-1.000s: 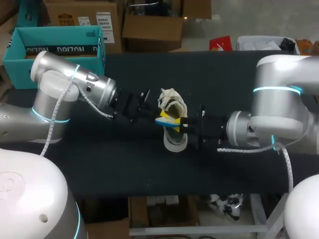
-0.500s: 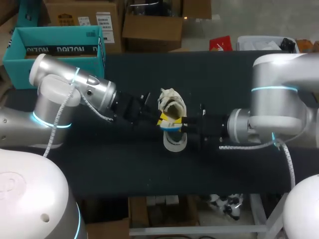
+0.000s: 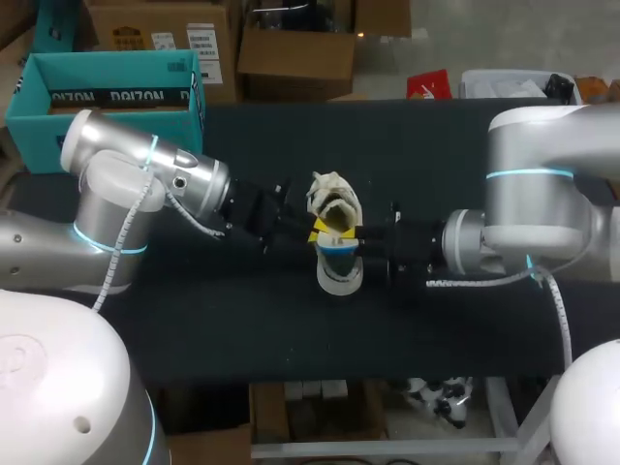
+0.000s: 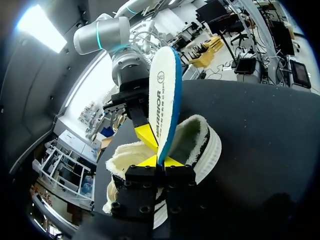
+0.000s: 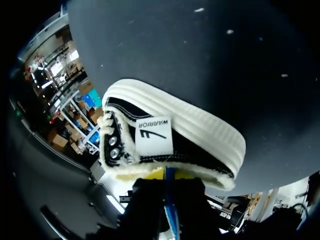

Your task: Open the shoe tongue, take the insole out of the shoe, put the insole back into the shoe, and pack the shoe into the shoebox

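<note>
Left arm has eased in toward the middle, and the insole [image 4: 162, 95] sits a touch lower over the shoe [image 3: 339, 276] than a second ago. Nearest on the black table [image 3: 291, 329], the shoe stands on its white rubber sole, rounded end toward the front edge, its fleece lining flared open at the far end. Just above its opening the two grippers meet from opposite sides. The left gripper [image 4: 159, 161] pinches one end of the insole between its yellow tips, so the white, blue-edged insole rises out of them over the fleece-lined mouth. The right gripper [image 3: 360, 237] comes in from the other side, by the black upper with its white label. Its fingers [image 4: 146, 136] lie against the insole, one on each face as far as its own wrist view shows, so it grips the insole too. Farthest off, at the table's far left corner, the teal shoebox [image 3: 27, 97] stands open, well apart from the shoe.
</note>
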`<state>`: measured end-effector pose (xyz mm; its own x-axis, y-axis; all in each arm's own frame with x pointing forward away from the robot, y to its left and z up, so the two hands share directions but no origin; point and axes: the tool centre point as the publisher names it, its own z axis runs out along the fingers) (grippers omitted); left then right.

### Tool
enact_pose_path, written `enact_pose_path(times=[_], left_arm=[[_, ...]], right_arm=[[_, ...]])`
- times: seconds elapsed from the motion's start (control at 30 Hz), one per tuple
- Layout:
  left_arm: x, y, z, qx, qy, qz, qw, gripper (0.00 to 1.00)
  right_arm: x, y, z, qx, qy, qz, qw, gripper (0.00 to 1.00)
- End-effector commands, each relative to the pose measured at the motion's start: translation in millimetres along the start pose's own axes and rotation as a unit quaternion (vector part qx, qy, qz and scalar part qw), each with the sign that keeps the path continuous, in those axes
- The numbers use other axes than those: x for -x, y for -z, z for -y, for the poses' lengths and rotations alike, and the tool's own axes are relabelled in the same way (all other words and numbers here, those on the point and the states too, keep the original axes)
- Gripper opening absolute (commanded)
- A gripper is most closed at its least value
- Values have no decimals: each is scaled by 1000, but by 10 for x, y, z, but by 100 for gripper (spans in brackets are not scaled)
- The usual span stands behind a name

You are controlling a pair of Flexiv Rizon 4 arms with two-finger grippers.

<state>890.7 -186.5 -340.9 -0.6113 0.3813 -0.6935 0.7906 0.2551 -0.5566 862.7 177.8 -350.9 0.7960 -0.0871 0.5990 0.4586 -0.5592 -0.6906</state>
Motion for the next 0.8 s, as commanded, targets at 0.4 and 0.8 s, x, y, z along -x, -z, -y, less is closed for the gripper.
enact_pose_path(times=[0.4,0.8], left_arm=[[-64,133,267,-34,-18,17,999,30],[-65,33,259,-24,-28,13,999,0]], right_arm=[[-7,-53,-93,-5,-15,-2,1000,0],[26,-7,84,-1,-11,-1,1000,54]])
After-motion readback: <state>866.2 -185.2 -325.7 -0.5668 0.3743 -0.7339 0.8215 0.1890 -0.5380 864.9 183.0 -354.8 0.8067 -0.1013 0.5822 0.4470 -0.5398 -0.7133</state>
